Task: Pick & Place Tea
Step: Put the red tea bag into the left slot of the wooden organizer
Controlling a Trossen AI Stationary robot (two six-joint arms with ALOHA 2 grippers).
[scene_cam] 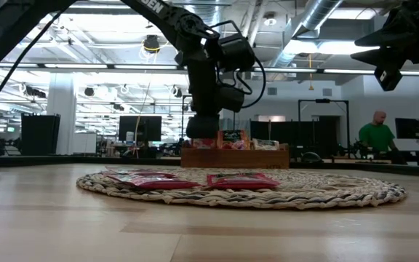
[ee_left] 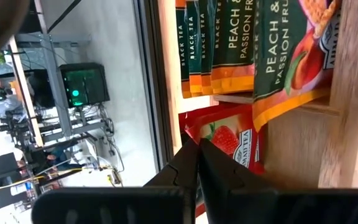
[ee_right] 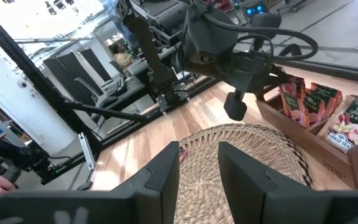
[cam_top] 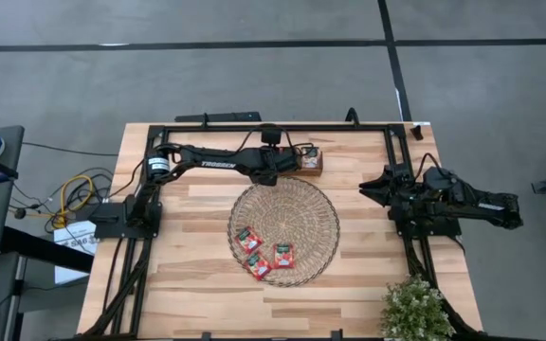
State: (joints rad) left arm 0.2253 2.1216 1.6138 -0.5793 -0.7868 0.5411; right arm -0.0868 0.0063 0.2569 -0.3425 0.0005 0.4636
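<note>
Nearest the low camera lies the round woven mat (scene_cam: 242,188), with three red tea sachets (cam_top: 264,254) still on it, well apart from either gripper. Farther back, the left gripper (ee_left: 197,163) hangs over the wooden tray (scene_cam: 234,156), its fingers pressed together on the top edge of a red strawberry sachet (ee_left: 229,140), which sits just ahead of the fingertips in the tray's end compartment. Beyond it stand the peach sachets (ee_left: 278,59) in the next slot. The pinch takes only a thin edge, so the sachet could slip or swing as it goes down, catch the divider, or lean into the wrong compartment. The right gripper (ee_right: 199,163) waits off to the right, above the table's edge, fingers apart and empty, pointing towards the mat.
</note>
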